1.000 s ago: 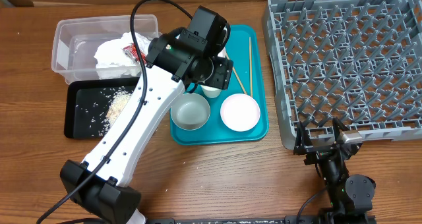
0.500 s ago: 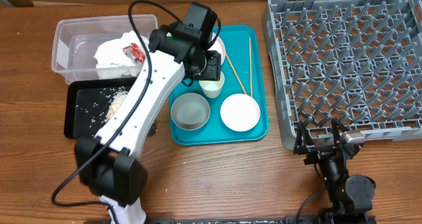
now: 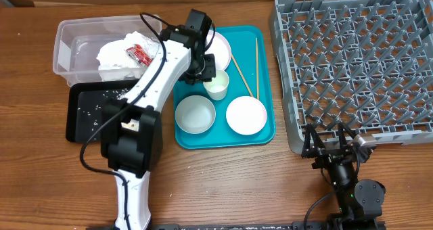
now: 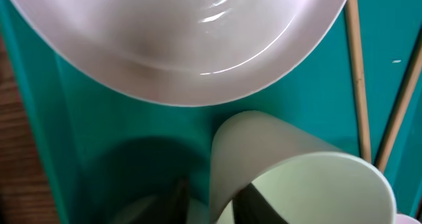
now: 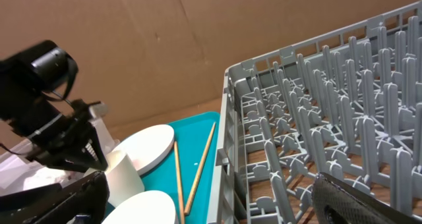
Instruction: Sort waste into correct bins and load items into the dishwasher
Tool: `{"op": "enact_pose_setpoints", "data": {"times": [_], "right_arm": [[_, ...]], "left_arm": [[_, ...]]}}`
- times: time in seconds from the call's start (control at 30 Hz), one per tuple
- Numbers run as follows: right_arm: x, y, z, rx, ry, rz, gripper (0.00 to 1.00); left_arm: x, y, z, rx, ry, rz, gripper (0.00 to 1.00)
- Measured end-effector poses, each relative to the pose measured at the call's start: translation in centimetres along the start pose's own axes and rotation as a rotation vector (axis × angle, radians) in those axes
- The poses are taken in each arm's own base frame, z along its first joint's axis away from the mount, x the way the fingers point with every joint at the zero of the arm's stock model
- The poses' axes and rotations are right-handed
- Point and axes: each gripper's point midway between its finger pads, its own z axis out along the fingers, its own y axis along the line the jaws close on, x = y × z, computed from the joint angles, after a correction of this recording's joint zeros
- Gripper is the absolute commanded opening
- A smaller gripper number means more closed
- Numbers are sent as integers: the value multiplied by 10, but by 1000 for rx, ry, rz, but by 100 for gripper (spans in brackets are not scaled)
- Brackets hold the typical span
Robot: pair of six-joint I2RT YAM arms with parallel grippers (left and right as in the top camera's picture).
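As the left arm sank down from its high reach of a second ago, its elbow housing came to stand over the table's front and the wrist drew back toward the teal tray's [image 3: 265,67] left edge. The near bowl [image 3: 195,114], shadowed grey before, now shows white. Nothing else has shifted.

- Left gripper [image 3: 208,74]: tips down at the small white cup [image 3: 217,88], just below the round plate [image 3: 221,49]. In the wrist view the fingers straddle the cup's near wall, one dark tip outside, one inside. Whether they press on it, cannot tell.
- Right gripper [image 3: 328,136]: spread wide, holding nothing, low at the front edge of the grey dish rack [image 3: 352,61].
- Second bowl [image 3: 245,115] and both chopsticks [image 3: 256,64] lie on the teal tray, apart from the cup.
- Crumpled napkin [image 3: 115,54] and red wrapper [image 3: 139,53] sit in the clear tub [image 3: 67,54].
- Rice grains [image 3: 91,101] are scattered on the black tray [image 3: 84,125].
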Motion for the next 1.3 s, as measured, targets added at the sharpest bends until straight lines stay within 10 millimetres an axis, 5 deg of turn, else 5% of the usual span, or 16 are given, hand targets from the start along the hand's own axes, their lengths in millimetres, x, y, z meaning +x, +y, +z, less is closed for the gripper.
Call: {"op": "enact_pose_setpoints", "data": {"times": [0.1, 0.43, 0.6, 0.83, 1.03, 1.3], "right_arm": [[0, 0, 0, 0, 1, 4, 100], [1, -1, 0, 2, 5, 22, 100], [2, 0, -3, 20, 57, 44, 100], [-57, 33, -5, -32, 63, 47, 100], [-82, 55, 23, -63, 238, 60, 100], [-84, 70, 66, -50, 625, 76, 100]], "left_arm": [[-2, -3, 3, 13, -2, 0, 4], [1, -20, -3, 115, 29, 7, 4], [-1, -34, -38, 212, 63, 9, 4], [-18, -38, -99, 257, -2, 59, 4], [-20, -46, -131, 292, -50, 110, 4], [-14, -54, -134, 347, -27, 152, 4]]}}
